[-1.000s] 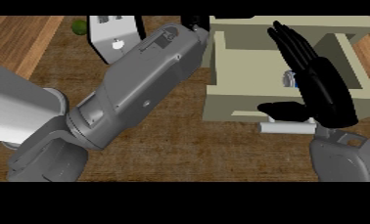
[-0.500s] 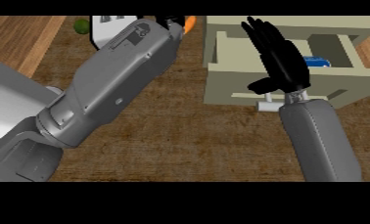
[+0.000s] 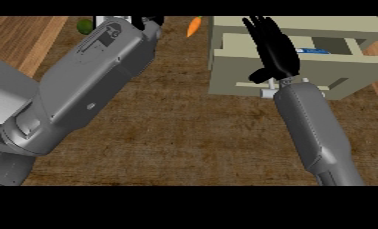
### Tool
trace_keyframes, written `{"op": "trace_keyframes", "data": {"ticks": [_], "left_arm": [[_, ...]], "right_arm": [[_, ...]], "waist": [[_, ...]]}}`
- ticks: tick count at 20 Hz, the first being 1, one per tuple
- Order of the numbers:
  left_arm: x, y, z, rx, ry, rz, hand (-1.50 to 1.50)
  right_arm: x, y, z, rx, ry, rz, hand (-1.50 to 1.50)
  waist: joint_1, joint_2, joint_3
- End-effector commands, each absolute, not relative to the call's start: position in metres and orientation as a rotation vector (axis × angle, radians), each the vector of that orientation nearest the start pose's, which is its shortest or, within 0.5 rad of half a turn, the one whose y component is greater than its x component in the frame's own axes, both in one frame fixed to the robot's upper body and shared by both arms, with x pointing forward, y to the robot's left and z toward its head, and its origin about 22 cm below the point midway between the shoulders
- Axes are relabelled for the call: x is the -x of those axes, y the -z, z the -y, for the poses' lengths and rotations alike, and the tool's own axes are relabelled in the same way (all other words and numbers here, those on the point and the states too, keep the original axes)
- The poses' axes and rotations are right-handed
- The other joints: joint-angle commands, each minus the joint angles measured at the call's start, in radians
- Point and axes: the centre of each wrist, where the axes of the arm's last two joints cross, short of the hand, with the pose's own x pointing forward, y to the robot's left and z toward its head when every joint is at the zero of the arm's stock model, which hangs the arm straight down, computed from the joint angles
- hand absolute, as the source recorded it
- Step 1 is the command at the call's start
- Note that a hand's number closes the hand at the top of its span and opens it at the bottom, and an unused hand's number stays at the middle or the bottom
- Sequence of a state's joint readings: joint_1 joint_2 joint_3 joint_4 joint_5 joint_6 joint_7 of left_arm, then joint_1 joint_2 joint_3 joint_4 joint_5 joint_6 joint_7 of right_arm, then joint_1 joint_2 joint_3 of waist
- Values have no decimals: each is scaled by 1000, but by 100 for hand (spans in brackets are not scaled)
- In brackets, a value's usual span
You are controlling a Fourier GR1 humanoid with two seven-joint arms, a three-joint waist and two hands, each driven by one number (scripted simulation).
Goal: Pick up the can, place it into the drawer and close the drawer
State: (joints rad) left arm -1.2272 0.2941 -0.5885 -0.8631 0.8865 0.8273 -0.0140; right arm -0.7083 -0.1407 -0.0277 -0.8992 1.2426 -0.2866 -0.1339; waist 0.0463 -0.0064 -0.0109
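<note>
The brown wood-grain counter top (image 3: 170, 138) fills the view, and the landmark on it is the beige box-shaped drawer unit (image 3: 229, 68) at the upper right. Its pale drawer (image 3: 332, 70) is pulled out toward the robot, and inside, just behind the front panel, lies the small can with a blue label (image 3: 314, 51) — so the placing looks done.

Left of the drawer unit, the big grey left forearm (image 3: 81, 88) slants up to the far edge; the left hand (image 3: 148, 21) is mostly cut off there, and I cannot tell how its fingers stand. An orange carrot (image 3: 193, 26) lies just left of the unit's far corner, and a green round fruit (image 3: 86, 26) lies well left of it.

Now the change: a second ago the right hand (image 3: 272, 48) was out at the unit's right side; half a second back it had swung in over the drawer front. It sits there now, fingers straight and pressed together, pointing away, thumb by the white bar handle (image 3: 269, 92).

That reads as a push already under way: closing the drawer is what remains.
</note>
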Motion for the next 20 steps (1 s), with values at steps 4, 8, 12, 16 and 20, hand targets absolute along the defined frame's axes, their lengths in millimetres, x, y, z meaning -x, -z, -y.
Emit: {"op": "trace_keyframes", "data": {"ticks": [4, 8, 12, 16, 20], "left_arm": [[-414, -218, -79, -54, -164, 1711, -150], [-415, -229, -96, -51, -181, 1717, -150], [-406, -220, -106, -35, -172, 1704, -150], [-399, -208, -106, -54, -154, 1725, -150], [-402, -225, -124, -55, -162, 1727, -150]], "right_arm": [[-421, -40, 193, 1204, -1138, 1642, -150], [-421, -25, 204, 1272, -1095, 1646, -150], [-423, -20, 205, 1297, -1048, 1664, -150], [-447, -63, 201, 1370, -1005, 1668, -150], [-450, -64, 198, 1382, -1007, 1691, -150]], "waist": [[3, 19, 13], [16, 27, 13], [29, 28, 13], [52, 33, 13], [43, 33, 13]]}}
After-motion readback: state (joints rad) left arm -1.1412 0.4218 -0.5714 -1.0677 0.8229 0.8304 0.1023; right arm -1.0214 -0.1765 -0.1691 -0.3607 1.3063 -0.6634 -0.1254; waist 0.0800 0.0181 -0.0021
